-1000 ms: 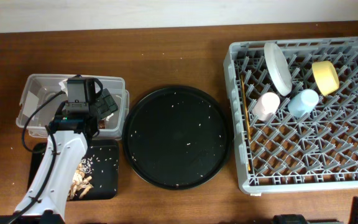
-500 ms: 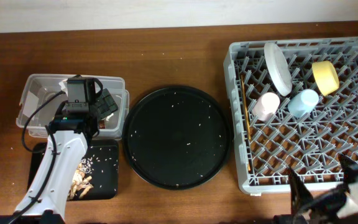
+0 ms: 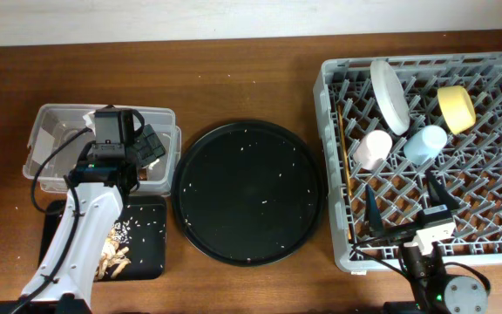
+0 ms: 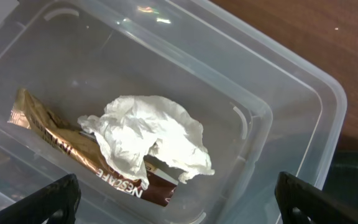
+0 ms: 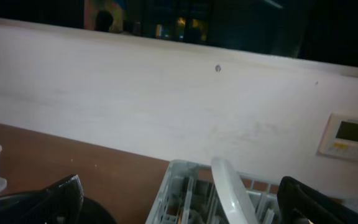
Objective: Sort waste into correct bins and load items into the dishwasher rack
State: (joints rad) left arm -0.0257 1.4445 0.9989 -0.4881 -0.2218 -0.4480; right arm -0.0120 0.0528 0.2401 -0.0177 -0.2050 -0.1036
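Two waste pieces lie in the clear box (image 4: 291, 93): a crumpled white napkin (image 4: 148, 140) atop a glossy brown wrapper (image 4: 61, 146). Above them hovers the left gripper (image 4: 179, 199), fingers wide apart, unmoved. Between box and pegged grey rack (image 3: 486, 218) sits a rice-flecked round tray (image 3: 249, 192). Since half a second ago the right gripper (image 3: 405, 208) has come down over the rack's front edge, fingers apart.

Brown wood desk (image 3: 234, 78), left to right: clear box (image 3: 40, 139) at the left with the small black tray (image 3: 151, 253) just in front, round black tray (image 3: 247, 192) mid, grey rack (image 3: 495, 179) right.
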